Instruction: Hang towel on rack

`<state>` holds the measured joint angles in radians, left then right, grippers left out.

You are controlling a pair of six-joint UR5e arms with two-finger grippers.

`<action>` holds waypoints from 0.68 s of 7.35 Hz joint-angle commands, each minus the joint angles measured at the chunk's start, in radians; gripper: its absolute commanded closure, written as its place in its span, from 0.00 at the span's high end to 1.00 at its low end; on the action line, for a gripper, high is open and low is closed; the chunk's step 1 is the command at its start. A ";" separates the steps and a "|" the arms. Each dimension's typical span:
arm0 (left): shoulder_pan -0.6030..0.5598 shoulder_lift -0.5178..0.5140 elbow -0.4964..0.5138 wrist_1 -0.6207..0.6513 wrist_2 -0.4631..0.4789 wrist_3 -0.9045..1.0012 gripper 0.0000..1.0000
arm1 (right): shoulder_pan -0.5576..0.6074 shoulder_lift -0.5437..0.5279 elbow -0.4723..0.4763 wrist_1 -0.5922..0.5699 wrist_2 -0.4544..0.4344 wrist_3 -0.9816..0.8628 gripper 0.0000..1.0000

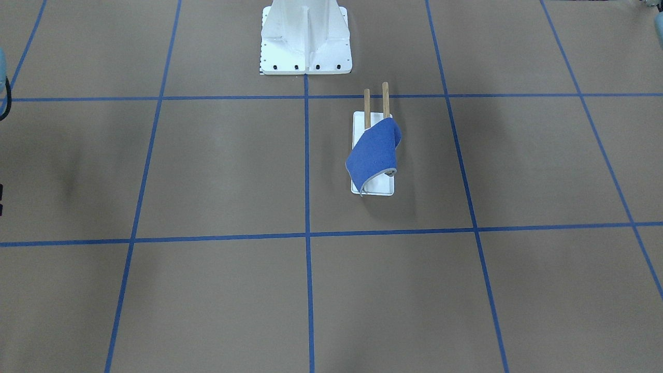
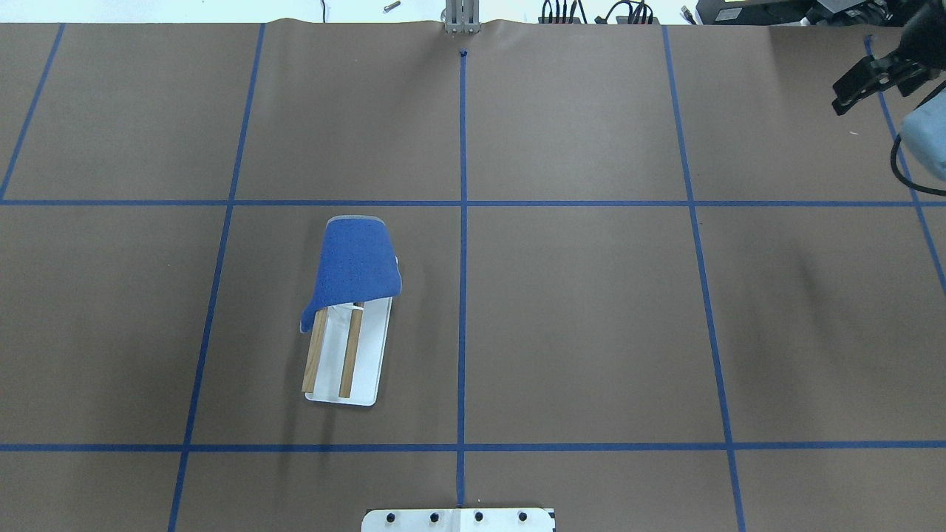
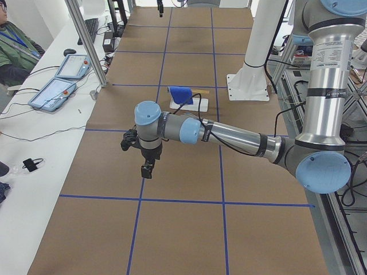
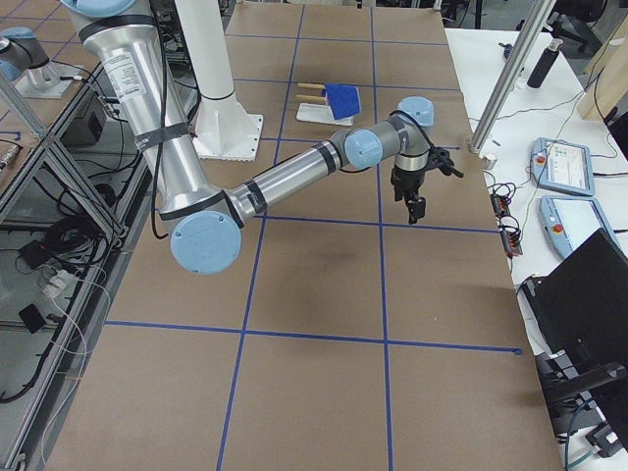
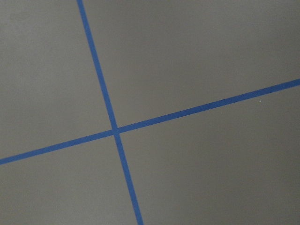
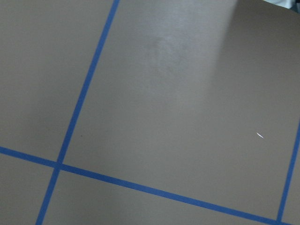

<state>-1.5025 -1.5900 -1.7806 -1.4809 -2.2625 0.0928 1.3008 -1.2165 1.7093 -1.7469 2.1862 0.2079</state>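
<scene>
The royal-blue towel (image 1: 374, 150) is draped over the end of the rack (image 1: 386, 187) farthest from the robot, covering about half of the two wooden dowels (image 1: 385, 98). One corner hangs down to the white base. The towel (image 2: 355, 266) and rack (image 2: 369, 362) also show in the overhead view. No gripper touches them. My left gripper (image 3: 147, 170) hangs over bare table at the far side, well away from the rack; I cannot tell if it is open. My right gripper (image 4: 416, 208) points down over bare table near the far edge; its jaws are open.
The white bolted robot pedestal (image 1: 305, 41) stands just behind the rack. Blue tape lines divide the brown table. Teach pendants (image 3: 57, 86) and an aluminium post (image 3: 86, 46) are on the white bench beyond the far edge, where an operator (image 3: 11, 46) sits.
</scene>
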 commanded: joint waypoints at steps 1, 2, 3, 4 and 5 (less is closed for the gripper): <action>-0.058 0.046 0.019 0.039 0.003 0.097 0.98 | 0.127 -0.073 -0.002 -0.091 0.005 -0.084 1.00; -0.061 0.045 0.017 0.037 -0.005 0.097 0.98 | 0.171 -0.130 -0.014 -0.091 0.004 -0.202 1.00; -0.070 0.054 0.018 0.043 -0.023 0.070 0.98 | 0.222 -0.214 -0.010 -0.082 0.013 -0.264 1.00; -0.079 0.059 0.015 0.040 -0.058 0.056 0.98 | 0.241 -0.295 -0.013 -0.042 0.011 -0.298 1.00; -0.082 0.070 0.023 0.031 -0.063 0.053 0.98 | 0.245 -0.363 -0.013 0.077 0.015 -0.292 1.00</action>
<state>-1.5774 -1.5317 -1.7630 -1.4422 -2.3068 0.1561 1.5259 -1.4837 1.6977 -1.7761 2.1978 -0.0618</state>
